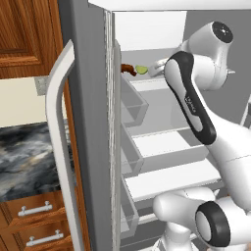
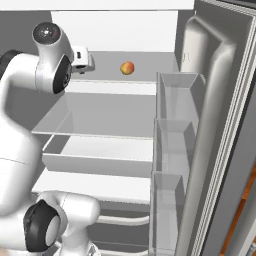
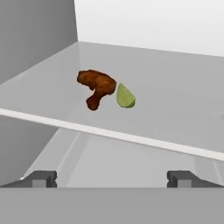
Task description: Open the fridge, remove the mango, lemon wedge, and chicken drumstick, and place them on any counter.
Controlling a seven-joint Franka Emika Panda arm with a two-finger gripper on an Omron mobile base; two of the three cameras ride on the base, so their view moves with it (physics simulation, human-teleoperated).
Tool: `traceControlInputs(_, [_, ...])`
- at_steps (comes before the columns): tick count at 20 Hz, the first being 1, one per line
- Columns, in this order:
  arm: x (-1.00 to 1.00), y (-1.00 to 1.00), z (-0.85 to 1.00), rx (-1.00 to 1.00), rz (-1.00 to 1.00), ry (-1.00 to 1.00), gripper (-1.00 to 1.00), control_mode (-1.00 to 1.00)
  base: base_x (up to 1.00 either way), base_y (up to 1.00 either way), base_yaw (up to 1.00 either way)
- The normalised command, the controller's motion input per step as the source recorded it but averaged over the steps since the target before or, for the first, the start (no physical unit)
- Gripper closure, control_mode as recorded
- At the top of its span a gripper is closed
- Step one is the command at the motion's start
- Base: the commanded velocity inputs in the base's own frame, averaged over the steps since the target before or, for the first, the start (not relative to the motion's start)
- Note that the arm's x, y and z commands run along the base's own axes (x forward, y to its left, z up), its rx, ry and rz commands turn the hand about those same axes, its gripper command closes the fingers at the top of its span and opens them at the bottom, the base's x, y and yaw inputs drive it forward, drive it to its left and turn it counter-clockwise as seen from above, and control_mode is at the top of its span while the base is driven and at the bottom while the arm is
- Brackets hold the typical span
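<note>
Beyond the fingertips, on the top shelf [image 3: 175, 105] of the fridge [image 1: 93, 122], lie the chicken drumstick [image 3: 97, 87] and the lemon wedge [image 3: 125, 96]. In the hand view both sit ahead of the gripper [image 3: 112, 178], past the shelf's pale front edge, slightly nearer the left fingertip than the right. The drumstick is dark reddish-brown, its thick end up and to the left, its thinner end pointing down toward the fingers. The wedge is just beside it on the right, so close that I cannot tell whether the two touch. Nothing lies between the two dark fingertips [image 3: 41, 178]; they stand wide apart and hold nothing, well short of both foods.

From the left base view the drumstick [image 1: 128, 69] and the wedge [image 1: 141, 69] show at the shelf's left end, with the white hand just to their right at the same height. From the right base view the mango [image 2: 127, 68], a small orange-yellow fruit, rests on the same shelf, off to the right of the hand and apart from it.

Both fridge doors stand open, the left one with its long white handle [image 1: 59, 142], the right one lined with clear door bins [image 2: 175, 145]. Left of the fridge, a stretch of black marbled counter [image 1: 24, 157] runs over wooden drawers [image 1: 34, 211], far from the fingers.
</note>
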Motion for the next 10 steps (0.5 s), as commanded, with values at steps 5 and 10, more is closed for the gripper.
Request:
traceControlInputs(5, [0.40, 0.07, -0.15, 0.00, 0.00, 0.00, -1.00, -1.00, 0.00, 0.00, 0.00])
traceControlInputs(10, [0.36, 0.02, -0.19, 0.00, 0.00, 0.00, -1.00, -1.00, 0.00, 0.00, 0.00])
